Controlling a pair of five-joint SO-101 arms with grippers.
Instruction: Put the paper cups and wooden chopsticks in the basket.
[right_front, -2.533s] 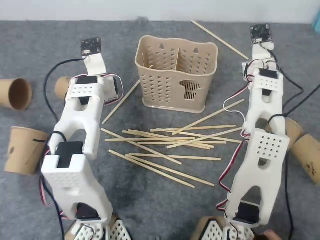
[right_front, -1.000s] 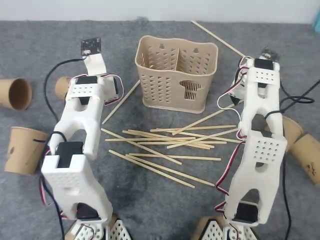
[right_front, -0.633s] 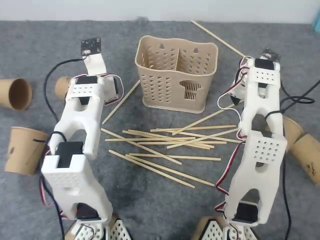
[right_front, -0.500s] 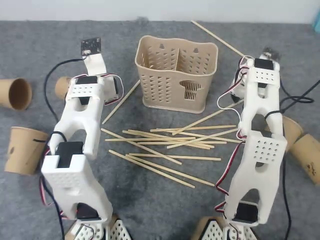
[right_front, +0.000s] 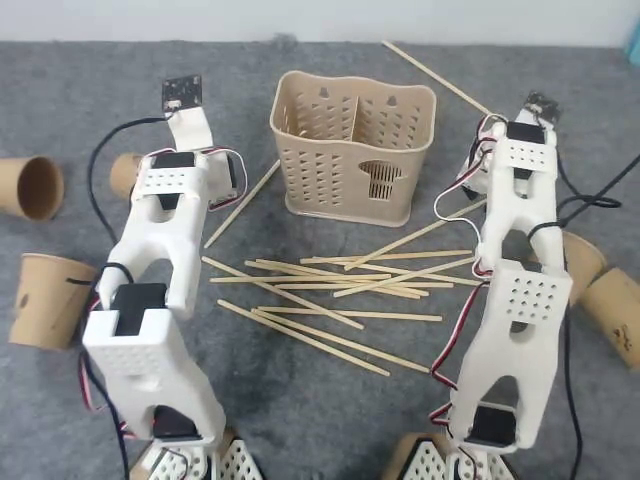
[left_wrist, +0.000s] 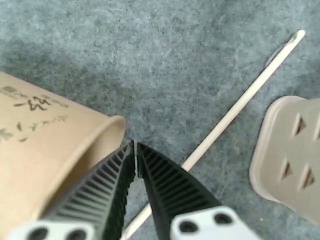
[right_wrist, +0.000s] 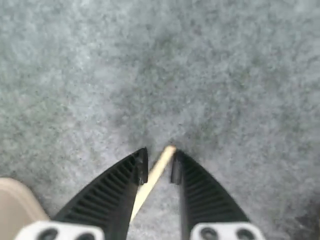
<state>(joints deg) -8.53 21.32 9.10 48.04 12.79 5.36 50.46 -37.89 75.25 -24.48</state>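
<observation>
In the right wrist view, right end effector (right_wrist: 158, 165) sits low over the grey table (right_wrist: 225, 75), jaws narrowly apart and straddling the tip of one wooden chopstick (right_wrist: 149, 184). Not pinched yet, nothing held. The left end effector (left_wrist: 135, 150) is all but closed and empty, tips just beside the rim of a paper cup (left_wrist: 45, 145) lying on its side at lower left of that frame. High view: basket (right_front: 355, 92) upright at top centre, nothing in it yet as far as I can see. A loose chopstick pile (right_front: 340, 285) is spread below it, with other cups at far left (right_front: 30, 187) and right edge (right_front: 612, 305). Step in hand, by my reading: grasp this stick. The hold is at the very end, so it is likely to pivot or slip on lifting. Best to close squarely, lift slowly, keep the trailing end off the basket wall, then tip it over the rim.
</observation>
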